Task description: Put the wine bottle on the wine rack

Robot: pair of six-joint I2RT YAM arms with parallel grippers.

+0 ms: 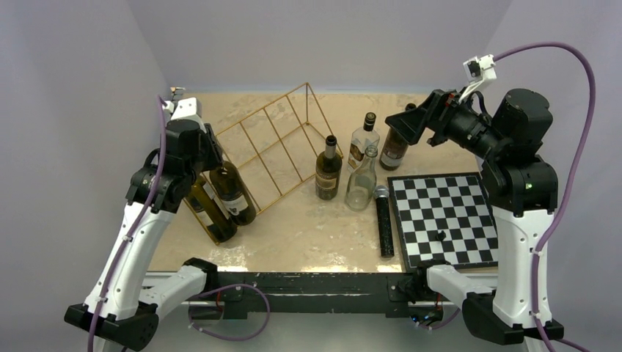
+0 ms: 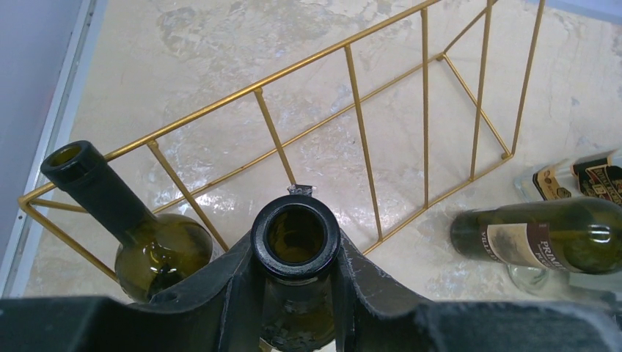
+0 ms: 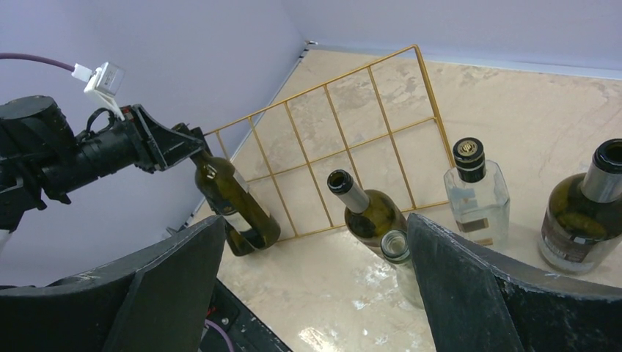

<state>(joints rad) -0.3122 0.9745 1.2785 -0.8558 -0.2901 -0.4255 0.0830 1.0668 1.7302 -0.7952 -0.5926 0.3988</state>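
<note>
Where grey walls (image 1: pixel 73 110) box the marbled table (image 1: pixel 308 227), left claw (image 2: pixel 294 253) grips wine bottle (image 3: pixel 236 205); right claw (image 3: pixel 315 231) gapes.

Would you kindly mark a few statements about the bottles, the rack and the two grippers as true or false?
1. The left gripper grips a wine bottle by the neck. True.
2. The wine rack holds no bottles. False: a second bottle lies in its end slot, and the wine bottle is still held at the slot next to it.
3. The right gripper is carrying a bottle. False: it is open and empty.
4. A microphone lies beside the chessboard. True.
</note>
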